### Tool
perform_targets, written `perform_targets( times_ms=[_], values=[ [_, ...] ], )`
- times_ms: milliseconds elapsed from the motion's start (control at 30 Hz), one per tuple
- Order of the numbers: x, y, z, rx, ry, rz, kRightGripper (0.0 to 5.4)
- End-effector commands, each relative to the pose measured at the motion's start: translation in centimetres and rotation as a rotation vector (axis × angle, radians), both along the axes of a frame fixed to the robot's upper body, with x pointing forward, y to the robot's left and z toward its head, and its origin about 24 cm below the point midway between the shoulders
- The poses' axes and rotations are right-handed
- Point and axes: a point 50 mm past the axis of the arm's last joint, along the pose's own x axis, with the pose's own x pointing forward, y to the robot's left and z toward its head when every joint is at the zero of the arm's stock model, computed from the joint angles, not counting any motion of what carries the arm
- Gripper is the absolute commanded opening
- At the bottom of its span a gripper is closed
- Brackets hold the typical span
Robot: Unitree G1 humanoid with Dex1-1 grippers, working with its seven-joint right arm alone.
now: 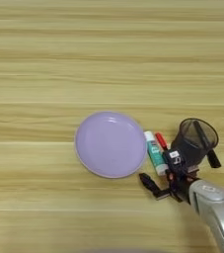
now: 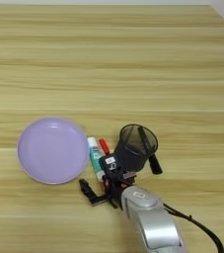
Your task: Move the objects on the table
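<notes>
Left eye view: glue stick [image 1: 155,152] and pen [image 1: 161,141] beside plate [image 1: 110,144], jaws' state unclear

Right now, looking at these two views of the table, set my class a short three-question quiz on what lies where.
1. True or false: the glue stick lies on the purple plate.
2. Which stands nearest the mesh cup? A) the plate B) the pen C) the table's far edge
3. Fill in: the plate holds ____ objects.

Key: 1. False; it lies on the table beside the plate's right rim. 2. B. 3. No.
</notes>
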Motion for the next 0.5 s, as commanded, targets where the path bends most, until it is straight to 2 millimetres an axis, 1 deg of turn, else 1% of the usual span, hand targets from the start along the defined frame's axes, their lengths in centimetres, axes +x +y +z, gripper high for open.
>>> perform_targets(
  times_ms=[33, 233, 267, 433, 467, 500],
  values=[
    [1.75, -0.07, 1.79, -0.008, -0.107, 0.010, 5.38],
    [1.82, -0.11, 1.65, -0.011, -0.104, 0.007, 5.37],
    [1.83, -0.11, 1.64, -0.011, -0.104, 0.006, 5.22],
    [1.98, -0.19, 1.51, -0.015, -0.102, 0.004, 5.27],
    [2.03, -0.22, 1.49, -0.017, -0.102, 0.002, 5.11],
    [2.08, -0.24, 1.49, -0.019, -0.102, 0.001, 5.07]
  ],
)
